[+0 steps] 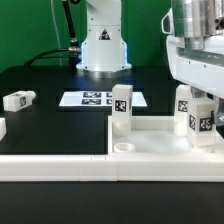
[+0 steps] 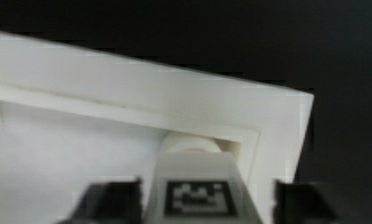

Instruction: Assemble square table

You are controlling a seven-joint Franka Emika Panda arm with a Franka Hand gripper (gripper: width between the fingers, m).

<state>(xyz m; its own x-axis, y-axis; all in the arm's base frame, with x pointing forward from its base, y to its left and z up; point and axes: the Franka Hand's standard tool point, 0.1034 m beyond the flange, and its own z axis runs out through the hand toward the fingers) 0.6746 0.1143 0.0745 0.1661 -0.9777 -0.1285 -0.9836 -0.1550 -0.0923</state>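
Observation:
The white square table top lies at the front, rim up, with a round corner hole. One tagged white leg stands upright at its far corner on the exterior view's left. My gripper is over the far corner on the exterior view's right, open around a second tagged leg that stands upright on the top. In the wrist view the gripper has that leg loose between its opened dark fingers, standing in a corner hole of the top.
A loose tagged leg lies on the black table at the exterior view's left, and another shows at the edge. The marker board lies before the robot base. A long white bar runs along the front.

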